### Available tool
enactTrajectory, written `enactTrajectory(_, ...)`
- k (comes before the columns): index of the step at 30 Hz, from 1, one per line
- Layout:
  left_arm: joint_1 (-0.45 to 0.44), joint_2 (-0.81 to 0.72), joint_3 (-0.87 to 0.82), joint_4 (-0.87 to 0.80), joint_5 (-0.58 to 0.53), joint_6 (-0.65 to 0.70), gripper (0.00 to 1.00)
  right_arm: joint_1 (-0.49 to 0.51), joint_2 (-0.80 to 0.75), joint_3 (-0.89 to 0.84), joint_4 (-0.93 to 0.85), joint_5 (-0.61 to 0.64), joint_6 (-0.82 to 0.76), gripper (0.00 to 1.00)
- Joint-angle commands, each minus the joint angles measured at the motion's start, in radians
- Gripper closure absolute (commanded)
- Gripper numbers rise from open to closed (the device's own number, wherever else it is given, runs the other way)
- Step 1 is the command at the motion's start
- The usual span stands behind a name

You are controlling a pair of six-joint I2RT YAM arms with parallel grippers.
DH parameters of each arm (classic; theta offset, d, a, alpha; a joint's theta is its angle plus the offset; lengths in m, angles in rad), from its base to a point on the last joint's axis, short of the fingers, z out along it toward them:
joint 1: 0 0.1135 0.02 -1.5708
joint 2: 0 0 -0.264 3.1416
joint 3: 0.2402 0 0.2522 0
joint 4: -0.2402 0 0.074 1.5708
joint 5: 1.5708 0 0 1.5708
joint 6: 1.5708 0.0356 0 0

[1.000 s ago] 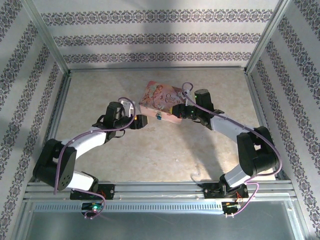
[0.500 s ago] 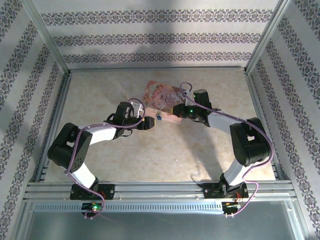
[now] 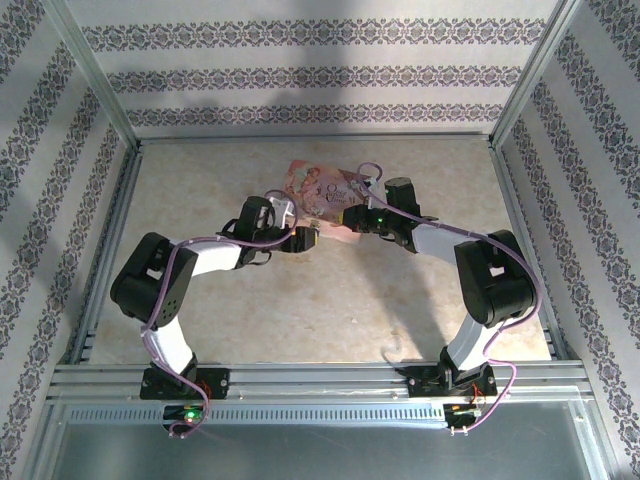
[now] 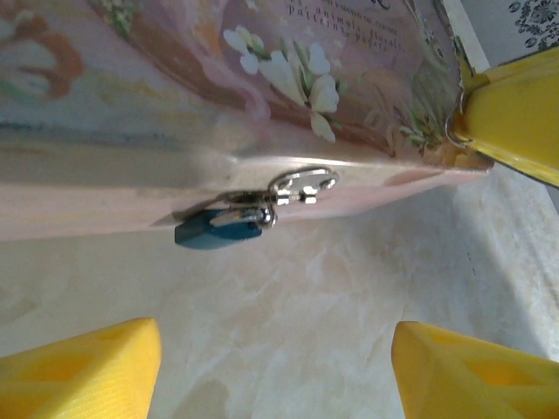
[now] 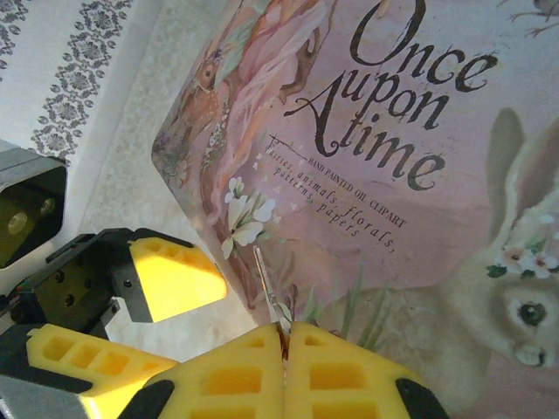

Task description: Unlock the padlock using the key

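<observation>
One tiny padlock, blue body with a silvery shackle, hangs on the front wall of the pink "Once upon a time" tin. Left gripper faces it with jaws spread wide, nothing in them. Right gripper is pinched tight on the thin silvery key at the tin's lid edge.

Items counted. Table: one. Pink tin box: one, far of centre. Padlock: one, on the box's near wall. Key: one. Arms: two, left arm and right arm. Grippers: two, left gripper and right gripper. Yellow fingers: four, two to each gripper.
</observation>
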Motion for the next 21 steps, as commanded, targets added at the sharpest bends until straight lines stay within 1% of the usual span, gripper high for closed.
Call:
enactTrajectory(1, -0.009, 0.023, 0.053, -0.018, -0.02, 0.071, 0.3, 0.018, 0.029, -0.004, -0.011, 0.011, 0.025, 1.0)
enactTrajectory(6, -0.01, 0.063, 0.108, -0.076, -0.03, 0.118, 0.31, 0.029, 0.02, -0.015, -0.002, 0.012, 0.039, 1.0)
enactTrajectory(21, -0.011, 0.169, 0.176, -0.054, 0.006, 0.114, 0.38, 0.04, 0.029, -0.012, 0.001, 0.017, 0.044, 1.0)
